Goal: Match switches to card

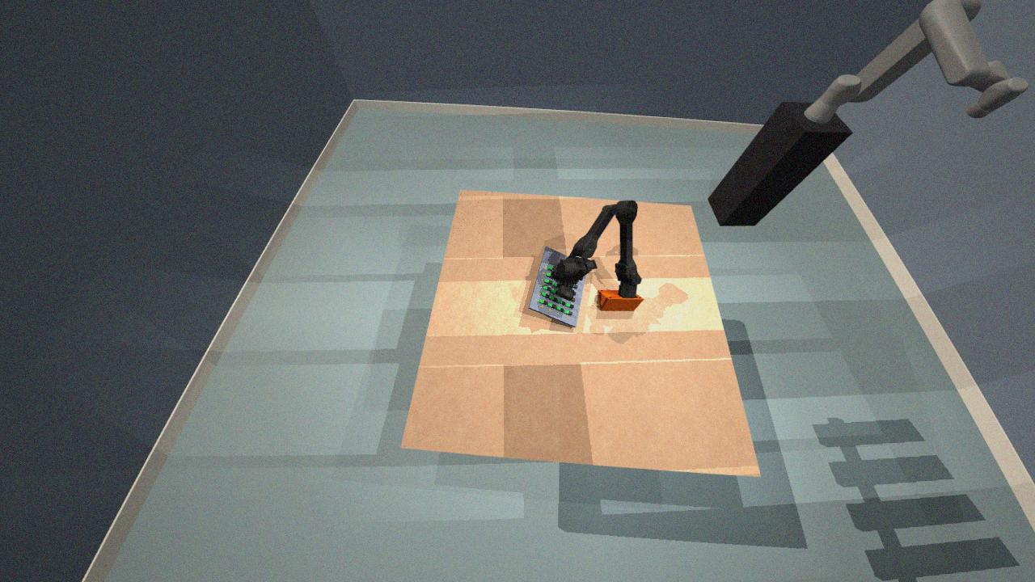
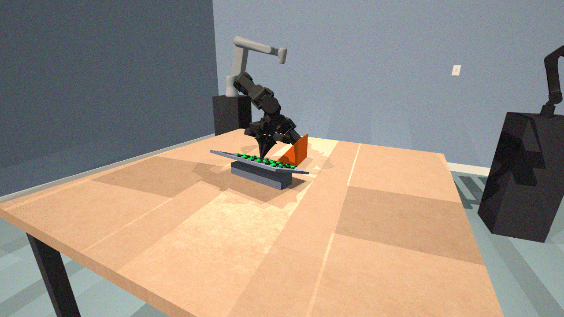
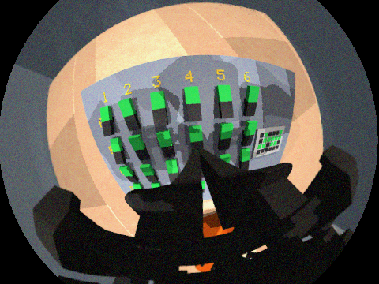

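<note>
card (image 3: 268,141) right of switches (image 3: 174,121)

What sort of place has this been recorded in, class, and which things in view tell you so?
Most likely a robotics test room: a wooden table bearing a switch panel, a black arm whose shut gripper points down at it, and other arms on dark pedestals beside bare blue walls.

Far top, side exterior, close wrist view
</note>
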Controlling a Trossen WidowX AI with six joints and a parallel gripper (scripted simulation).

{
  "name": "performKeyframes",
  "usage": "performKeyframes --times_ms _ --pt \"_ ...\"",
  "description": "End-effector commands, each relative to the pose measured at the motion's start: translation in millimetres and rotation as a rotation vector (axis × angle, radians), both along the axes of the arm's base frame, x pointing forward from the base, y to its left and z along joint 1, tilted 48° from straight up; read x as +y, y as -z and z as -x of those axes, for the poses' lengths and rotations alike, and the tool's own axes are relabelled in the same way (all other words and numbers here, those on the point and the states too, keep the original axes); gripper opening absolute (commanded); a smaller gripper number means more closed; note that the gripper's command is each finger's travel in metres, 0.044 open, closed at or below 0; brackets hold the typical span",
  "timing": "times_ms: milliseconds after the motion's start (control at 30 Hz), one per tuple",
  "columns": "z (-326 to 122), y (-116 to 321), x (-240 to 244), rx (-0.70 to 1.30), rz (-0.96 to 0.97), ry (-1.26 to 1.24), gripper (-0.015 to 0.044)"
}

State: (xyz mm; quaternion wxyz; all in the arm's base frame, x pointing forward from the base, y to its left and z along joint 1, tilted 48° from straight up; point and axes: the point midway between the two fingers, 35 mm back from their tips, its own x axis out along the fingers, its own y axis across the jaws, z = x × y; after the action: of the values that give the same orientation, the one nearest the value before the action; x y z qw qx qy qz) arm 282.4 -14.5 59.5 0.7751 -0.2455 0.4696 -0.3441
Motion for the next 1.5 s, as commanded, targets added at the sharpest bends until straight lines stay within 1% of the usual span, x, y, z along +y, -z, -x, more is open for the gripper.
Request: performKeyframes --times_ms 0,1033,1100,1267,1400,1467 --pt "-0.5 0.0 -0.5 0.001 0.004 -0.003 0.0000" --pt "-1.7 2.3 -3.7 0.000 0.004 -0.003 0.0000" --pt "0.2 -1.4 3.8 0.003 -0.005 0.001 0.0000" --pt "16.1 -32.7 44.9 0.019 -0.007 0.015 0.0000" --pt "18.7 -33.3 46.5 0.020 -0.006 0.015 0.0000" --pt "33.1 -25.9 47.4 0.021 -0.008 0.015 0.0000"
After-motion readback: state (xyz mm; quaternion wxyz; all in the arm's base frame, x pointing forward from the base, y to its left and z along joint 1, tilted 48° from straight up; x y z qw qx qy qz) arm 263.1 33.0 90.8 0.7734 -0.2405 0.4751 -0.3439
